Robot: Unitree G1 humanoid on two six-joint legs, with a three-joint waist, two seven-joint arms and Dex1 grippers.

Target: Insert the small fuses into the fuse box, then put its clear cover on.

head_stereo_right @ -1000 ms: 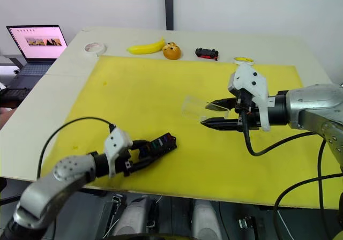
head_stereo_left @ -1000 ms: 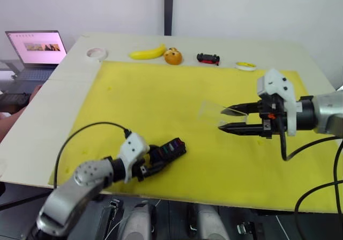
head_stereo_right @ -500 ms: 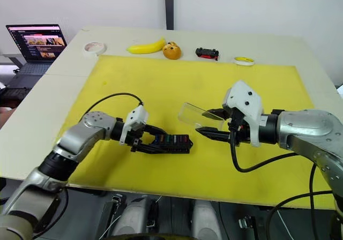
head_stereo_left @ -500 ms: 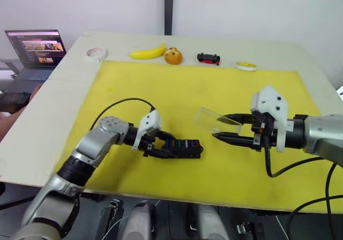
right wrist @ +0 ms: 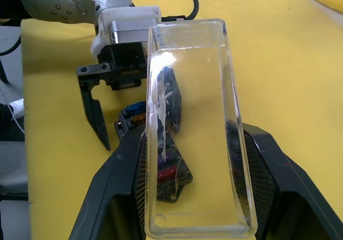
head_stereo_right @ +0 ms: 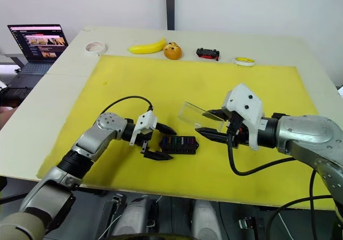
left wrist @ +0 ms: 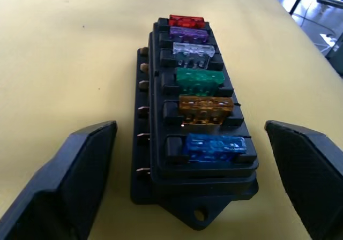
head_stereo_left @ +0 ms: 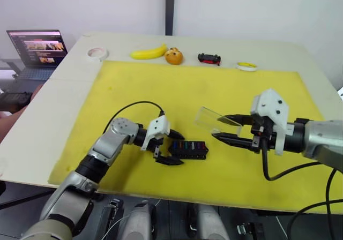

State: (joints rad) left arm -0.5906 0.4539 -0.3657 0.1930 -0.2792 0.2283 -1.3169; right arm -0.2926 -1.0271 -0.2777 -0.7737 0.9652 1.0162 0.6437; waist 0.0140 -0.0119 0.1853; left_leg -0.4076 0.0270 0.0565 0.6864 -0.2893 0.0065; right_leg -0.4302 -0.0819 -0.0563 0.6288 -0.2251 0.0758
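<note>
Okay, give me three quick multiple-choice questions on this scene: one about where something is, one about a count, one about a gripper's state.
1. Where does the fuse box lie?
A. on the yellow mat
B. beside the banana
C. on the laptop

2. How many fuses sit in the box?
A. two
B. four
C. six

3. What is the right gripper doing?
A. hanging open with nothing in it
B. holding the clear cover
C. gripping the toy car

Answers:
1 A, the box rests on the mat between the two grippers.
2 C, the left wrist view shows six in a row.
3 B, its fingers close on the cover's sides.
</note>
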